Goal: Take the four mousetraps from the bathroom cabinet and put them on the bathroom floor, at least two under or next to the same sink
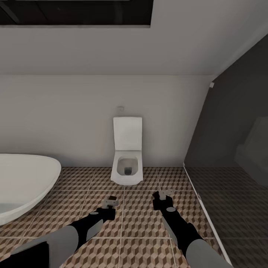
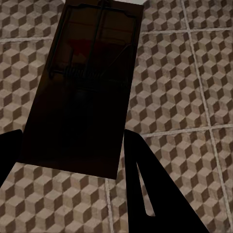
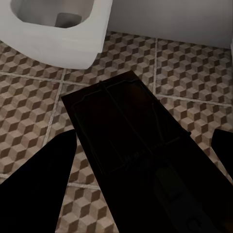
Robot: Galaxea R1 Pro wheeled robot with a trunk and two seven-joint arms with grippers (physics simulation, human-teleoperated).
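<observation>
Nearest the head camera, both black forearms are reaching forward and low over the bathroom floor (image 1: 141, 223), cube-patterned tile running to the wall. Going down in size: dark glass shower partition (image 1: 230, 149) at the right, white bathtub standing at the left, white toilet (image 1: 127, 156) straight ahead against the wall, its bowl open and holding nothing that I can make out. The left hand (image 1: 109, 204) is carrying a mousetrap (image 2: 82, 92); in the left wrist view the dark board is lying between the two fingers (image 2: 155, 194), wire bar and spring showing at its far end. The right hand (image 1: 163, 196) is likewise pinching a second mousetrap (image 3: 131, 136), board jutting forward between its fingers toward the toilet's base. Judgement: these boards are looking light, thin and stiff, so a grip across the long wooden edges is suiting them; the wire parts are probably best left untouched, since a sprung bar could be jolting the board loose. Neither sink nor cabinet is coming into these views.
</observation>
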